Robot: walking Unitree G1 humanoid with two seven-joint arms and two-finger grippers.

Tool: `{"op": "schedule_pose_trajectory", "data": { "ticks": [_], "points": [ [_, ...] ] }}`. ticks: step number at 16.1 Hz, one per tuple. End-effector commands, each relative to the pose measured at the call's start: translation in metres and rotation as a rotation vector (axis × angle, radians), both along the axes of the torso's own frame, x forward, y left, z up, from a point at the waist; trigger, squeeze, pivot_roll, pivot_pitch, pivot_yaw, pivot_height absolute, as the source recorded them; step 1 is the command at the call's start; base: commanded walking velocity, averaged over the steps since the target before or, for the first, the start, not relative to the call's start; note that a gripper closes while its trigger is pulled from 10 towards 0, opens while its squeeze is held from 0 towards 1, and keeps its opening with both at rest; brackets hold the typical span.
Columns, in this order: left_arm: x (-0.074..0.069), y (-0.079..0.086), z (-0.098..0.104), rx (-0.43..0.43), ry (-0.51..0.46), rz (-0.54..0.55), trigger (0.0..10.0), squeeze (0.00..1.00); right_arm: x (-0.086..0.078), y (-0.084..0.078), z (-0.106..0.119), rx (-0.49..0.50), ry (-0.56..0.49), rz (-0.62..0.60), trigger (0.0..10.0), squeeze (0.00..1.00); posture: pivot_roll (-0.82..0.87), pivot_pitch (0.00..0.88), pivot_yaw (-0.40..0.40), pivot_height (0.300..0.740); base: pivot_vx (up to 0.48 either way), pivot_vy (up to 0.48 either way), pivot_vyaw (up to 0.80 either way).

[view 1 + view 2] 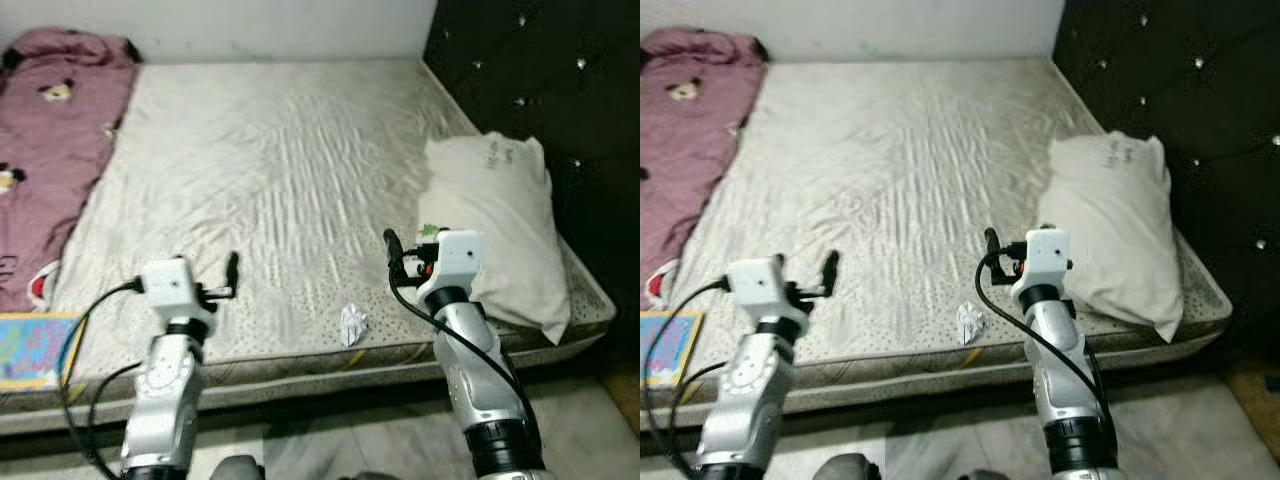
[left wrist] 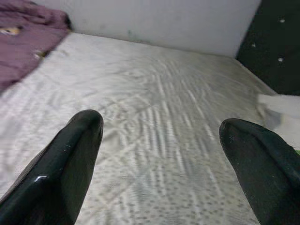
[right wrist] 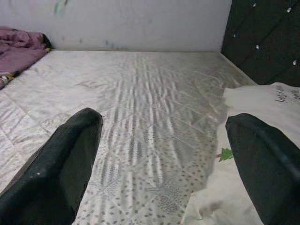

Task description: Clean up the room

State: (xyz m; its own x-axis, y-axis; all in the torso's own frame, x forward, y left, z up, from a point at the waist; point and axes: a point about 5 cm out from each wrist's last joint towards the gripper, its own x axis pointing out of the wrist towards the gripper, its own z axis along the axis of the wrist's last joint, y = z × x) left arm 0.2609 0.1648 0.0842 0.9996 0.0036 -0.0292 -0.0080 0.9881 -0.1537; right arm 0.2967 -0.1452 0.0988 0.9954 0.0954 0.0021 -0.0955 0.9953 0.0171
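A crumpled white paper (image 1: 352,323) lies on the cream mattress (image 1: 280,170) close to its front edge. It sits between my two arms, nearer the right one. My left gripper (image 1: 232,272) hovers over the front left part of the mattress, open, with nothing between its fingers (image 2: 79,140). My right gripper (image 1: 391,243) is held over the mattress just left of the white pillow (image 1: 500,230), also open and holding nothing. The right wrist view looks across the sheet, with the pillow (image 3: 267,101) beside one finger.
A purple blanket (image 1: 50,130) is bunched along the left side of the bed. A colourful flat book or mat (image 1: 30,350) lies at the front left corner. The black tufted headboard (image 1: 540,70) rises on the right; a white wall runs behind.
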Motion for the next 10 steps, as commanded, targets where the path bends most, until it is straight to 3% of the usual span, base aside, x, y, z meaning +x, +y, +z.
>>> {"op": "schedule_pose_trajectory", "data": {
  "ticks": [1, 3, 4, 6, 10],
  "points": [
    [0.001, -0.003, -0.001, 0.001, 0.011, -0.005, 10.0, 0.0, 0.001, 0.002, -0.002, 0.004, 0.007, 0.001, 10.0, 0.0, 0.06, 0.0, 0.003, 0.74, 0.0, 0.0, 0.0],
    [0.005, -0.006, 0.005, 0.041, -0.013, -0.016, 10.0, 0.0, 0.007, 0.005, 0.004, 0.018, -0.017, 0.002, 10.0, 0.0, 0.06, 0.0, 0.005, 0.74, 0.0, 0.0, 0.0],
    [0.006, -0.004, 0.007, 0.109, -0.014, 0.014, 10.0, 0.0, 0.008, 0.006, 0.006, 0.023, -0.023, 0.0, 10.0, 0.0, 0.06, 0.0, 0.005, 0.74, 0.0, 0.0, 0.0],
    [0.005, 0.003, 0.013, 0.164, -0.075, -0.005, 10.0, 0.0, 0.007, 0.008, 0.006, 0.026, -0.032, 0.006, 10.0, 0.0, 0.05, 0.0, 0.012, 0.74, 0.0, 0.0, 0.0],
    [-0.004, 0.016, 0.019, 0.272, -0.109, 0.101, 10.0, 0.0, -0.002, -0.005, 0.003, -0.002, -0.026, -0.02, 10.0, 0.0, 0.06, 0.0, -0.003, 0.74, 0.0, 0.0, 0.0]
  ]
}}
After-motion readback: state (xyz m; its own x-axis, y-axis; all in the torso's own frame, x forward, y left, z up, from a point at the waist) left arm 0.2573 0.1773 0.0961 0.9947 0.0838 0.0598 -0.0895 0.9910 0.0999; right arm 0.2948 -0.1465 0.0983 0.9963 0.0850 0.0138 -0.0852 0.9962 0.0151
